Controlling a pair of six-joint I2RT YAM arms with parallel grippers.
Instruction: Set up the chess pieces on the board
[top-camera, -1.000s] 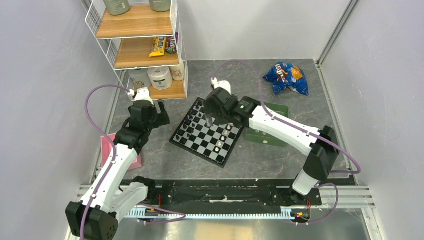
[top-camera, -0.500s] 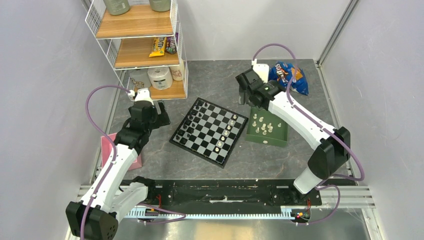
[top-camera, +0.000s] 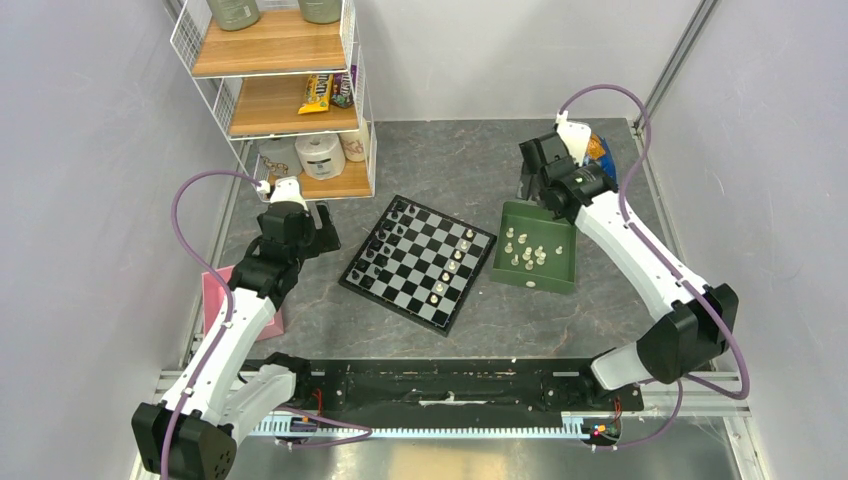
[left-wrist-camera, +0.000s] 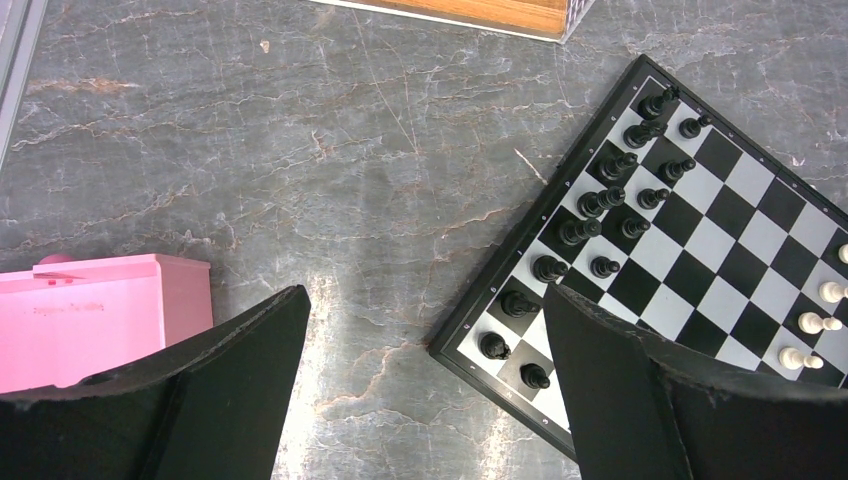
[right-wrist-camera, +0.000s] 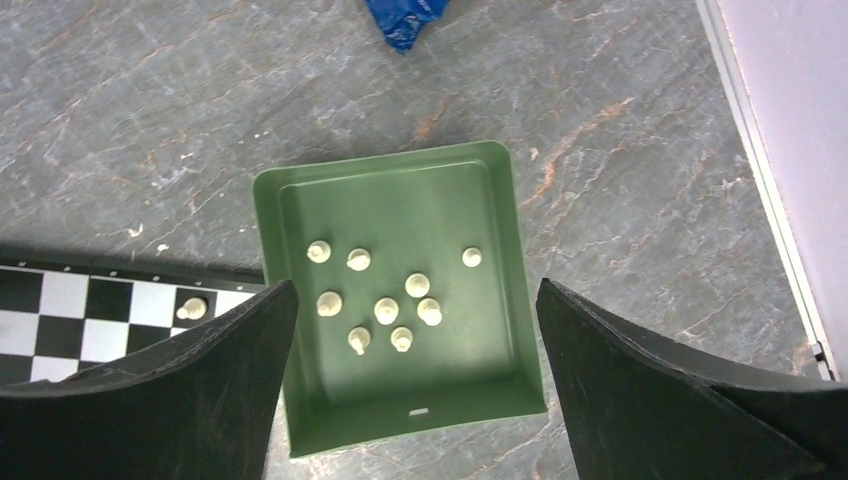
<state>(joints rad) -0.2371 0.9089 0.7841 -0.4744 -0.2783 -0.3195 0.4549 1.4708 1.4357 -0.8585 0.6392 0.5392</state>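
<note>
We see our right claw (right-wrist-camera: 415, 300) spread wide and empty above the green tray (right-wrist-camera: 400, 200), where nine cream chess pieces (right-wrist-camera: 386, 310) sit loose. The board (top-camera: 418, 262) lies mid-bench just beside the tray, with a few cream pieces along its tray-side edge and black pieces (left-wrist-camera: 600, 200) lining the opposite edge. Our left claw (left-wrist-camera: 425, 300) hangs apart, holding nothing, near the board's left corner.

The left arm is bent at the elbow, and the left gripper (top-camera: 318, 238) hangs just left of the board (top-camera: 420, 262), jaws wide apart and empty. The right arm stretches far forward; the right gripper (top-camera: 535, 188) points down beyond the board's right corner, jaws spread, holding nothing.
</note>
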